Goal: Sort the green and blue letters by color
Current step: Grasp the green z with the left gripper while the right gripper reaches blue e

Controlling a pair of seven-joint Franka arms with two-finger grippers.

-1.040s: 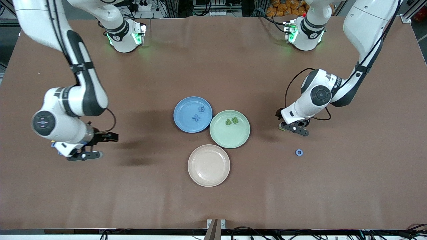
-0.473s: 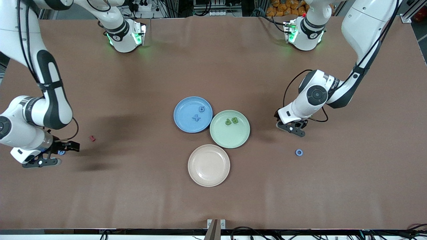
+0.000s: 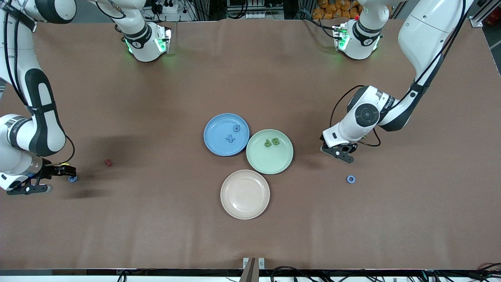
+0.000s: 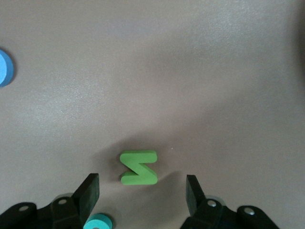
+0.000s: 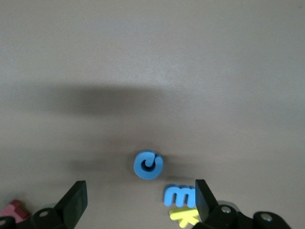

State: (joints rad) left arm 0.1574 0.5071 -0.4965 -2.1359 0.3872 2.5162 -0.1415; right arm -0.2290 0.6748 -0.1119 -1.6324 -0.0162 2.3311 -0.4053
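While the left gripper (image 4: 142, 191) sat low with fingers apart around a green Z (image 4: 138, 167), the right gripper (image 5: 138, 202) hung spread over a blue e (image 5: 148, 164), blue m (image 5: 179, 194) and yellow K (image 5: 184, 216). Blue plate (image 3: 217, 143) held "+" (image 3: 231, 138); green plate (image 3: 270, 160) held "B" (image 3: 276, 141).

Open counter (image 3: 250, 70) is left between the arm bases and the plates. The middle is blocked by the blue plate (image 3: 219, 147), green plate (image 3: 274, 166) and beige plate (image 3: 245, 194), which touch.

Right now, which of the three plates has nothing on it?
The beige plate, nearest the front camera. The blue plate holds two blue pieces and the green plate holds two green ones.
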